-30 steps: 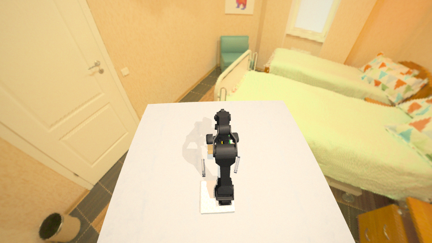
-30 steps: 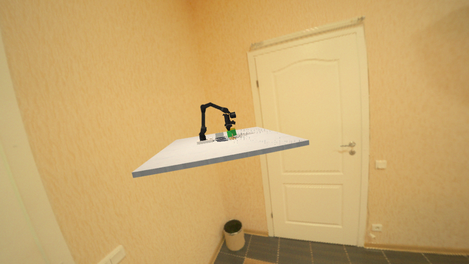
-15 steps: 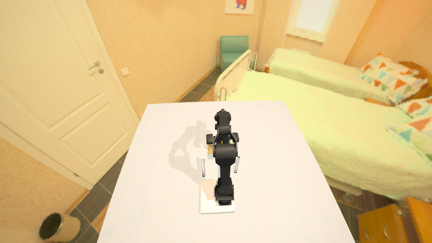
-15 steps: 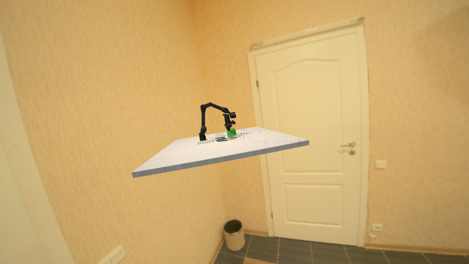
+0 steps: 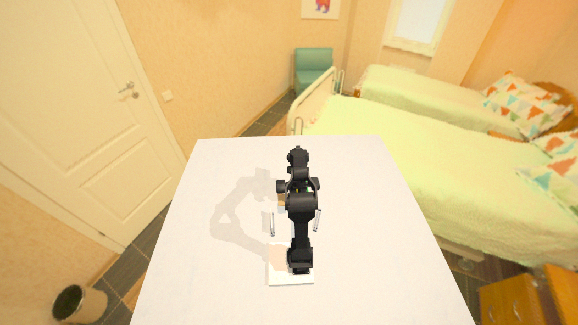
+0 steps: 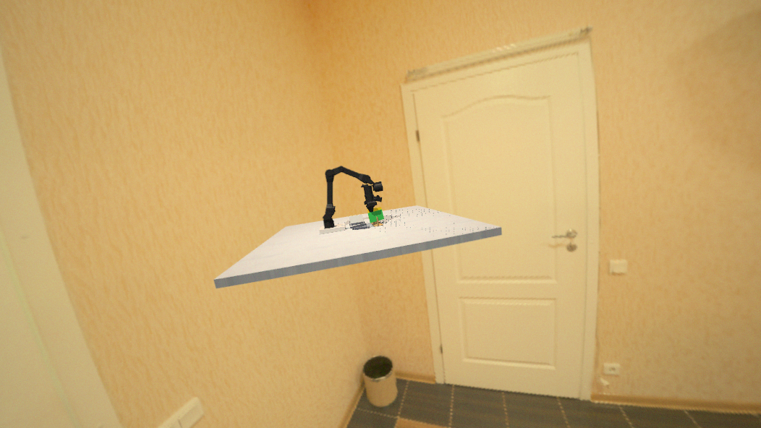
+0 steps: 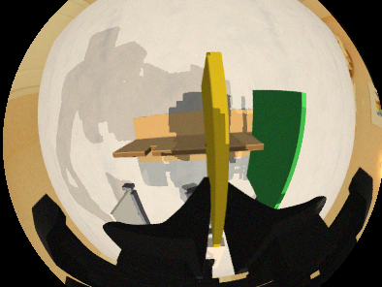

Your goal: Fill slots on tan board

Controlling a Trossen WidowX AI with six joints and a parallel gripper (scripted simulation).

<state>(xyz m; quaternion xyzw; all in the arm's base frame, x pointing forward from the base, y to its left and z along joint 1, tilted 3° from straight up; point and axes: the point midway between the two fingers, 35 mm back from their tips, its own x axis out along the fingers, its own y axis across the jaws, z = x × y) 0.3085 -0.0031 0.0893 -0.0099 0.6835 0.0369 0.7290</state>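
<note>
While the top view shows a matte, pale grey-white table (image 5: 363,262) (image 6: 297,250) (image 7: 291,39), its upper left has a panelled cream door (image 5: 81,121) (image 6: 495,159) in a textured peach wall. Upper ctr. is a teal chair (image 5: 313,60); at rt. a bed (image 5: 404,161) w/ a fuzzy lime cover; lower left, a round beige bin (image 5: 93,301) (image 6: 380,391). The black arm (image 5: 301,202) (image 6: 330,194) runs up the ctr. from a white plate (image 5: 278,279) (image 6: 332,230), blocking most of the boards. Two slim silver strips (image 5: 272,224) lie either side of it, & bits of yellow & green show through.

Ext. view: smooth tabletop w/ grey edge, mid-frame; door at rt., bin & dark tiles at bottom. The arm bends down near ctr. onto small yellow & green boards; detail's too small for contact pts.

Wrist view: the gripper's (image 6: 372,208) (image 7: 218,194) black, angular fingers pinch a thin, upright yellow board (image 5: 296,190) (image 6: 377,210) (image 7: 217,121) btwn them, ctr. frame. It's crosswise to the standing tan board (image 5: 281,199) (image 6: 377,222) (image 7: 189,143), hiding part of it; can't tell if they touch. A tall, flat green board (image 5: 307,189) (image 6: 376,215) (image 7: 278,141) stands upright at rt., by the tan one's rt. end. A notch is visible on the tan board's left part. Lower left, a pale grey piece w/ dark edge (image 7: 126,206).
</note>
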